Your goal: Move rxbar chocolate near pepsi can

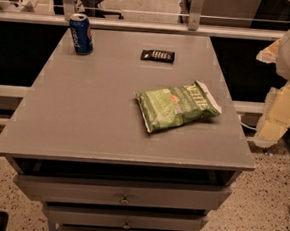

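The rxbar chocolate (157,55) is a small flat black bar lying at the far middle of the grey table (84,118). The pepsi can (81,34) stands upright at the table's far left corner, well to the left of the bar. My gripper (276,118) hangs at the right edge of the view, beyond the table's right side and apart from both things. It holds nothing that I can see.
A large green chip bag (177,105) lies right of the table's middle, between the gripper and the bar. Drawers (124,193) sit under the tabletop. A railing (142,24) runs behind the table. The floor is speckled.
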Controlling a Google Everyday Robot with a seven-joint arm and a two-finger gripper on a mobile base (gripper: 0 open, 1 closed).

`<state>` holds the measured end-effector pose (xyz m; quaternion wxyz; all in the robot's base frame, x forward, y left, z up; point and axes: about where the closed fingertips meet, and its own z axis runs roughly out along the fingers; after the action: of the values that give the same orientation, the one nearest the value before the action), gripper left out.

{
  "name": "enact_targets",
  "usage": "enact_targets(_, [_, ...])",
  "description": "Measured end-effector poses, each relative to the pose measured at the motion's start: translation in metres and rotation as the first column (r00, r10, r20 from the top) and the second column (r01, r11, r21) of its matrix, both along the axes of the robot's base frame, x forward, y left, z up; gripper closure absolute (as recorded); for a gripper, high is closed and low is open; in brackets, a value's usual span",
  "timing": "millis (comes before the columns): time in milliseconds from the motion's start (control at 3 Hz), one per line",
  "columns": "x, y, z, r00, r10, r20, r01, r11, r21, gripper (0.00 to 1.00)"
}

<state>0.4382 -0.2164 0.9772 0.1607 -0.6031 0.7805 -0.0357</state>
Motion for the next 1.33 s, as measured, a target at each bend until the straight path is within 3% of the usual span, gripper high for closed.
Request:
enact_targets(333, [0.000, 0.000, 0.000, 1.0000, 0.000, 0.002, 0.000, 1.000, 0.000, 0.00])
enact_targets(667, [0.011, 0.005, -0.001, 0.9990, 0.024, 0.039, -0.025, 1.000, 0.018, 0.00])
enact_targets(1000, [0.051, 0.017, -0.007, 0.9945, 0.046, 0.095, -0.053, 0.996, 0.074, 0.00])
enact_targets(1333, [0.111, 0.036, -0.013, 0.9884, 0.046, 0.144, -0.073, 0.980, 0.188, 0.00])
